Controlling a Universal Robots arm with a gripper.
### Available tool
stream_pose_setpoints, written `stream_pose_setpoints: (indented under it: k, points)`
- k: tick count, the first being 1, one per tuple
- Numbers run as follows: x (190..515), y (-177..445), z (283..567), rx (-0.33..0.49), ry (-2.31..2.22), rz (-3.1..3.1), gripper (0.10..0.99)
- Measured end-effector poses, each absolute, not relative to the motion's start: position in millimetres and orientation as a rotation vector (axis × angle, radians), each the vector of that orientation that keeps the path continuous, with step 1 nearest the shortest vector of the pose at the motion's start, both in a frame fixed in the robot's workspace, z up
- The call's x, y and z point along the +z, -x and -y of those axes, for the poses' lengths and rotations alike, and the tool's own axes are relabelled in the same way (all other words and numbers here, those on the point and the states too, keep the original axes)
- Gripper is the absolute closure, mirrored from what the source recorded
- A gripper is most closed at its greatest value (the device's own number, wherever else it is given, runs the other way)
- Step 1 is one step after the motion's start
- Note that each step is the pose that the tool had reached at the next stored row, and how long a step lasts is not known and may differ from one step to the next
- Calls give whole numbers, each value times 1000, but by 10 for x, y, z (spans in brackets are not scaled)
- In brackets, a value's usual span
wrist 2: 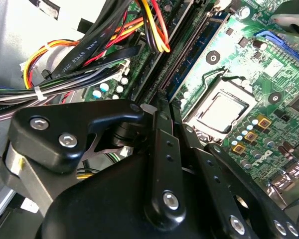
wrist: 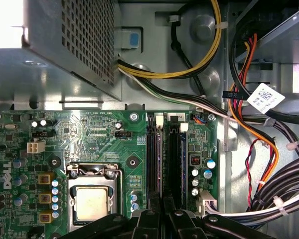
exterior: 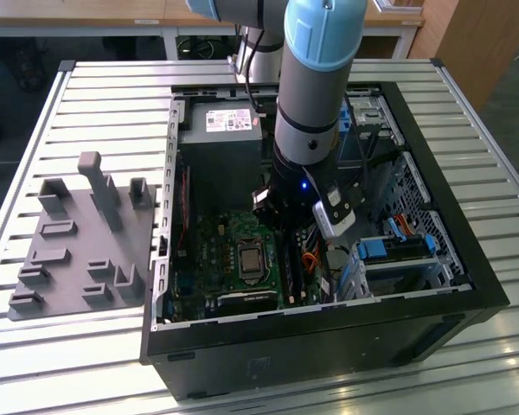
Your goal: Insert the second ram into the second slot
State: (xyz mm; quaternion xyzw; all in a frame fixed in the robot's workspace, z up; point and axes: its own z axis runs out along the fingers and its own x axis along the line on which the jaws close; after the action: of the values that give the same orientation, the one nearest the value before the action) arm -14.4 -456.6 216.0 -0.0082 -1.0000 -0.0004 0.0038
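Slatted aluminium table (exterior: 86, 104) is carrying an open black computer case (exterior: 450, 285), with a grey plastic holder (exterior: 78, 233) lying beside the case. Inside the case, the black gripper (wrist: 162, 201) is hanging over the green motherboard (wrist: 99, 137), fingers (wrist 2: 162, 149) pressed together just above the thin dark blue ram stick (wrist: 155, 159) standing in its black slot beside the silver processor socket (wrist: 92, 201).

- You get even, bright daylight in the exterior view; the slatted table (exterior: 86, 95) reflects pale, and the case interior (exterior: 242, 251) sits in shadow under the arm.
- In the first wrist view, glare burns out the power supply (wrist: 20, 30) corner; the motherboard (wrist: 89, 144) stays sharp.
- In the second wrist view, the dark gripper (wrist 2: 162, 112) body looks soft up close, with mild edge distortion.
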Motion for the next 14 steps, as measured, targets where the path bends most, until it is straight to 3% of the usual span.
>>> stream_pose_setpoints:
  k: [14]
  points:
    - [2155, 134, 4570, -2, 35, 3134, 949]
